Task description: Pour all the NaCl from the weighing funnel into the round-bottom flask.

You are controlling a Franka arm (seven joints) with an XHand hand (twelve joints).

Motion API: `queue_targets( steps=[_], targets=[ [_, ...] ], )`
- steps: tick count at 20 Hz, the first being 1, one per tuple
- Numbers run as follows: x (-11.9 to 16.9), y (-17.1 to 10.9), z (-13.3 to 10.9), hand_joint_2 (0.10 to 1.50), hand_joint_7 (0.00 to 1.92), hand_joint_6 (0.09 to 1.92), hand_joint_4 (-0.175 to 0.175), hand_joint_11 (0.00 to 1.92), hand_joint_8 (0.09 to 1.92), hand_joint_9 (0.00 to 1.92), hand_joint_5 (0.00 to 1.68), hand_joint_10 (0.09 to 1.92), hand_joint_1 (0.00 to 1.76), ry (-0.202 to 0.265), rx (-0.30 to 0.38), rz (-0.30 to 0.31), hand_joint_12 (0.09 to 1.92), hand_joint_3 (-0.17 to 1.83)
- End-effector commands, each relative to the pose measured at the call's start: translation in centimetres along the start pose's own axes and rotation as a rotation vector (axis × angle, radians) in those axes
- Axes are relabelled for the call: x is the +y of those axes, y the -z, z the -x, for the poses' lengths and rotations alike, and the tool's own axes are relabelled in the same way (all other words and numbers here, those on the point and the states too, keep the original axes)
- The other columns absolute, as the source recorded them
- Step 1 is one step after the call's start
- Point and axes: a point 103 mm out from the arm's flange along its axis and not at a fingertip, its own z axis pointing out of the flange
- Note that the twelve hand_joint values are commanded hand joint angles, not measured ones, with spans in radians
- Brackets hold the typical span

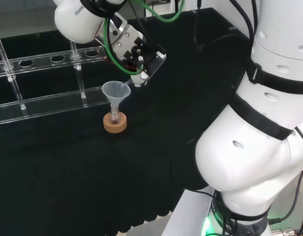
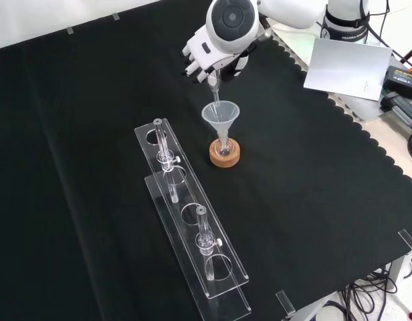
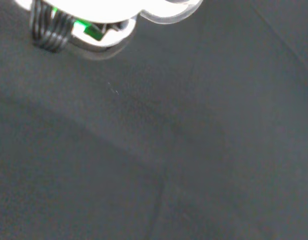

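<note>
weighing funnel of clear glass (image 2: 215,90) tipped over the clear plastic cone funnel (image 2: 221,115), held by the robot hand (image 2: 204,55).

in the front view its narrow stem points down into the cone's mouth; whether salt is left inside is too small to tell. the cone sits in the neck of the small clear round-bottom flask (image 2: 224,146) on its cork ring stand (image 2: 225,154), on the black-cloth desk (image 2: 313,200), beside the clear acrylic rack (image 2: 192,227). the robot hand's fingers (image 1: 139,74) look curled round the weighing funnel. to pour well, i judge: keep the stem tip inside the rim, steepen the tilt slowly, avoid nudging the cone, which could topple the flask.
</note>
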Motion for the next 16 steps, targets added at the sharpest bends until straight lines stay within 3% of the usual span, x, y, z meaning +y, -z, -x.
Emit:
queue_targets(
  steps=[1, 16],
  targets=[
    [0.0, 0.5, -0.4, 0.67, 0.68, 0.49, 0.175, 0.96, 0.66, 1.16, 1.35, 0.2, 1.14, 0.003, -0.037, 0.0, 0.93, 0.57],
    [-0.4, 2.3, -1.1, 0.67, 0.67, 0.5, 0.175, 0.96, 0.66, 1.16, 1.35, 0.2, 1.14, 0.0, -0.183, 0.011, 0.93, 0.57]
  ],
)
